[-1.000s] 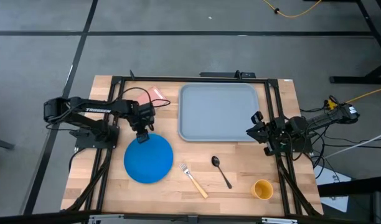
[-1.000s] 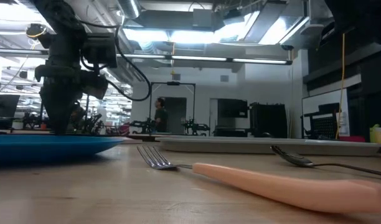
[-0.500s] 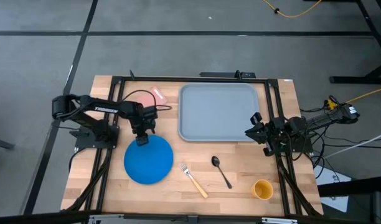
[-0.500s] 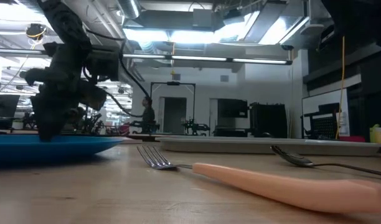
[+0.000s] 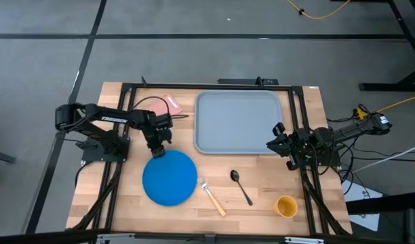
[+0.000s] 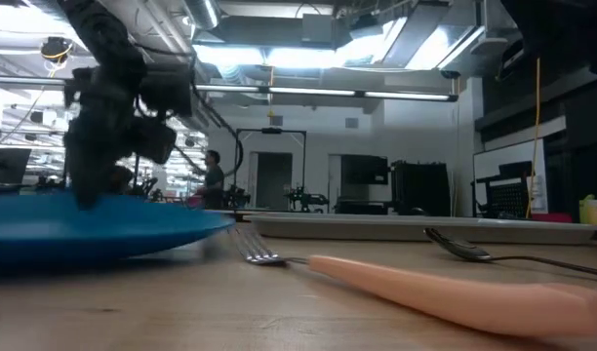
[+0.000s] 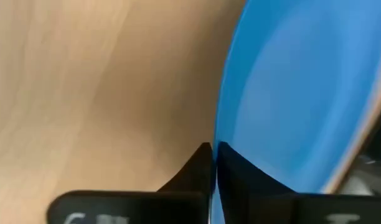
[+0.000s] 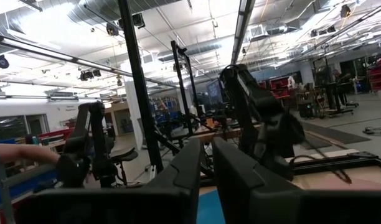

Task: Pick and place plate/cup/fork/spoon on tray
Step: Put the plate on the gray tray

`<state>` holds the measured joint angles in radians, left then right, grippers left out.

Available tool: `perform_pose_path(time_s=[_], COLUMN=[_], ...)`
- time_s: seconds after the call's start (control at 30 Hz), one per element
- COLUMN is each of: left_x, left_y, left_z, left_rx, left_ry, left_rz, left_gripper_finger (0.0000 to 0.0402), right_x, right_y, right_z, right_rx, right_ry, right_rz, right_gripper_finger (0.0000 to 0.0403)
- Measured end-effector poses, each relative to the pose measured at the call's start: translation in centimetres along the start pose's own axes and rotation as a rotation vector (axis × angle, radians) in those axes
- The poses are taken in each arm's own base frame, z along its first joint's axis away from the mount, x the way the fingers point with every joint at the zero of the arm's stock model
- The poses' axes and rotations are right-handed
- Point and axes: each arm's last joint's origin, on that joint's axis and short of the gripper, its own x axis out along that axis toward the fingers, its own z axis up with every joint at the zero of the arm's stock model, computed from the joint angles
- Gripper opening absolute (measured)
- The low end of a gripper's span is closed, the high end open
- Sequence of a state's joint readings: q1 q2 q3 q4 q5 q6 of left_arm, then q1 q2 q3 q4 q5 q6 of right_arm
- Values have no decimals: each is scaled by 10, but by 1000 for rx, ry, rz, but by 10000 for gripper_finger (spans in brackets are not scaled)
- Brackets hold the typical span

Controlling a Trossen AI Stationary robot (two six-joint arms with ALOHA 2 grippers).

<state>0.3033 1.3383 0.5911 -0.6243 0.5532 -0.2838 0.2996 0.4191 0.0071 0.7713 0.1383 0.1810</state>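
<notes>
Clamped on the rim of the plate (image 5: 169,177), the left gripper (image 5: 156,149) sits left of centre in the high view, its two dark fingers (image 7: 200,171) pinching the blue edge between them in the left wrist view. Over at the right edge of the table, the right gripper (image 5: 274,141) waits beside the tray's right side with its jaws nearly together and holding nothing. Largest on the wood, the tray (image 5: 236,123) fills the upper centre. Below and left of it lies the plate, its right edge just beside the tines of the fork (image 5: 211,196). Right of the fork lies the spoon (image 5: 241,186), and the cup (image 5: 285,205) stands at lower right.
</notes>
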Motion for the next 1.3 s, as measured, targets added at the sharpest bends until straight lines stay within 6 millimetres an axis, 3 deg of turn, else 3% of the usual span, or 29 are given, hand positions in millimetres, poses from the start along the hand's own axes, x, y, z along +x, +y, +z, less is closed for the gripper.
perform_pose_path(time_s=[0.17,0.37,0.5,0.6,0.7,1.0,1.13,1.3], left_x=[-35,-100,-135,-147,-142,-82,-69,-67], left_y=[-21,-46,-50,-45,-34,10,21,36], left_z=[10,24,50,76,105,191,216,231], left_rx=[-8,-1,-12,21,16,-63,-81,-114], left_ry=[-124,-380,-722,-879,-893,-707,-680,-674], left_rz=[-128,-222,-103,-102,-90,-16,-20,-26], left_gripper_finger=[2,2,1,1,1,0,0,16], right_x=[0,0,0,0,0,-1,-1,-1], right_y=[0,0,0,0,0,2,2,3], right_z=[0,-1,-1,-1,0,10,11,10], right_rx=[-1,-2,-3,-5,-5,14,26,63], right_ry=[0,9,7,6,3,-107,-109,-103], right_rz=[0,-2,-1,-1,0,19,20,47], right_gripper_finger=[48,48,48,48,48,48,48,48])
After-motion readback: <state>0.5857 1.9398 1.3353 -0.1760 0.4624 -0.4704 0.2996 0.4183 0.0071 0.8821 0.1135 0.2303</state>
